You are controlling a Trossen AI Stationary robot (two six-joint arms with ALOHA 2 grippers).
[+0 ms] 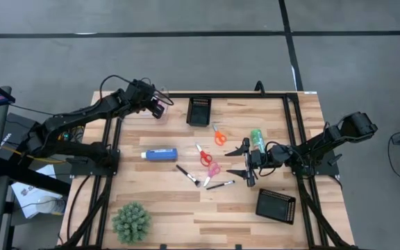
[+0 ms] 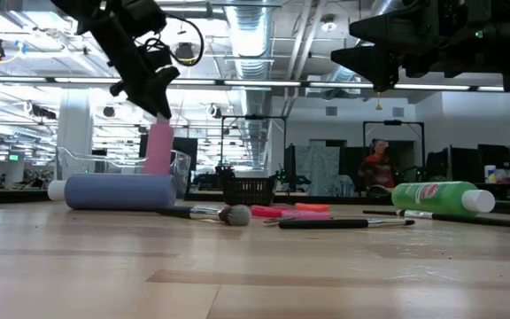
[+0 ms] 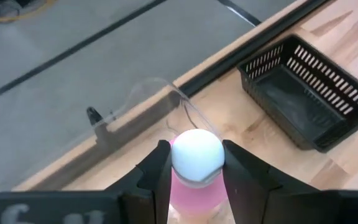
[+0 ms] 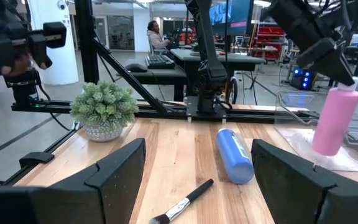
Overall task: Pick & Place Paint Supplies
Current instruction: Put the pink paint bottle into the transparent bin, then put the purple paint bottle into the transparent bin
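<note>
The left gripper (image 3: 196,169) is gripping a pink bottle (image 3: 196,194) by its round white cap; the right gripper (image 4: 197,180) is standing open.

Supplies spread across the table's middle, trays at the far and near edges

Left gripper (image 1: 160,106) holds a bottle (image 3: 197,163) upright over a clear container (image 3: 160,102) at the far left edge, beside a mesh tray (image 1: 198,110); another bottle (image 1: 159,154) lies left of the scissors (image 1: 204,155) and brushes (image 1: 187,174); a third bottle (image 1: 257,139) lies just beside the right gripper (image 1: 245,162); a plant (image 1: 131,221) stands near-left, a second tray (image 1: 276,205) near-right.
</note>
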